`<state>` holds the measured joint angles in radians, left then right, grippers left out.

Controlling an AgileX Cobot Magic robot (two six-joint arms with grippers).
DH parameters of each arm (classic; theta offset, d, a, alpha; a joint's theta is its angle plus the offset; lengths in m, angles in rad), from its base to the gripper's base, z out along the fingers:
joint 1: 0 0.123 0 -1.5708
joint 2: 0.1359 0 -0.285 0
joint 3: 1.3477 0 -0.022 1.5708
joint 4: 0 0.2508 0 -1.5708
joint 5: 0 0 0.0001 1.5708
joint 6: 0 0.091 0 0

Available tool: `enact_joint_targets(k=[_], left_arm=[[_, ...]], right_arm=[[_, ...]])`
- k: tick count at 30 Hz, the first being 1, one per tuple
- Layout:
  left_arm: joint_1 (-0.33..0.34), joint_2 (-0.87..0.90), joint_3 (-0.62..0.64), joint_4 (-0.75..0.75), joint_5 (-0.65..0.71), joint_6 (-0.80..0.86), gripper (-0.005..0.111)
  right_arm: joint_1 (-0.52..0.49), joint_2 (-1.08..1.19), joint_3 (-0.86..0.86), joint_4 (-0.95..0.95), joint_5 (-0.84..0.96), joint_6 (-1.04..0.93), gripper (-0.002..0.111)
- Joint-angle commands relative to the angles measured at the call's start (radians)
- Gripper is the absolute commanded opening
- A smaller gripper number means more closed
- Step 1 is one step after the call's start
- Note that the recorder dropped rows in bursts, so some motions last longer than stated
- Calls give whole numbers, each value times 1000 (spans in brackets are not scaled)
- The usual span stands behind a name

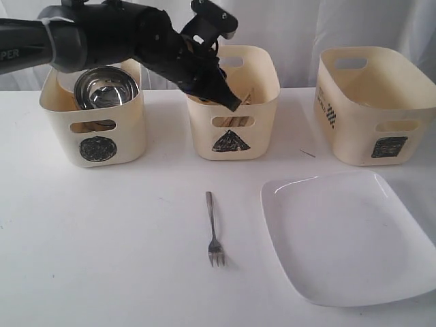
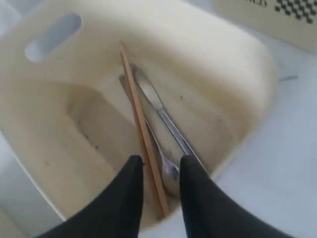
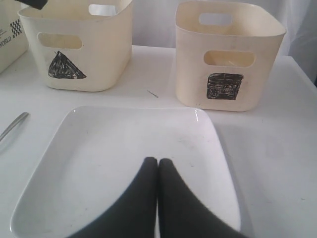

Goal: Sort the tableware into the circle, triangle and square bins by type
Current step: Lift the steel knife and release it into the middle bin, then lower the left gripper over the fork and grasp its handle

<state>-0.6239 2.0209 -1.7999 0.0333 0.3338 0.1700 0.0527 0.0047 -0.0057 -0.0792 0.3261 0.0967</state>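
A white curtain hangs behind a white table (image 1: pixel 102 238). Three cream tubs stand in a row along the table's far edge. As the exterior view shows them, the circle tub (image 1: pixel 129 136) is toward the left end and holds a steel bowl (image 1: pixel 105 88). The triangle tub (image 1: pixel 262 119) is in the middle, and the square tub (image 1: pixel 354 136) is toward the right end.

A fork (image 1: pixel 214 231) lies on the bare table in front of the triangle tub, prongs toward the near edge. A square white plate (image 1: pixel 347 235) lies beside it, toward the near right corner.

The left tool (image 2: pixel 161 161) hangs over the triangle tub with its fingers spread, gripping nothing. Below it a wooden chopstick (image 2: pixel 141 119) and steel cutlery (image 2: pixel 163 119) lie in that tub. The right tool (image 3: pixel 157 161) hovers over the plate, fingers pressed together and empty.
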Motion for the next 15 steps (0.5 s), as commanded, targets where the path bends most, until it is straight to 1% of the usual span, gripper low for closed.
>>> enact_joint_targets(k=[1, 6, 10, 13, 15], left_arm=[[-5, -73, 68, -33, 159, 12, 32], [-6, -166, 184, -99, 190, 12, 32], [-6, -223, 287, -195, 207, 8, 32], [-15, -231, 328, -225, 254, -66, 33], [-28, -229, 344, -228, 264, -111, 37]], right_arm=[[-2, -5, 6, 1, -10, 7, 0], [-2, -5, 6, 1, -10, 7, 0], [-2, -5, 6, 1, -10, 7, 0], [-2, -5, 6, 1, -10, 7, 0], [-2, -5, 6, 1, -10, 7, 0]])
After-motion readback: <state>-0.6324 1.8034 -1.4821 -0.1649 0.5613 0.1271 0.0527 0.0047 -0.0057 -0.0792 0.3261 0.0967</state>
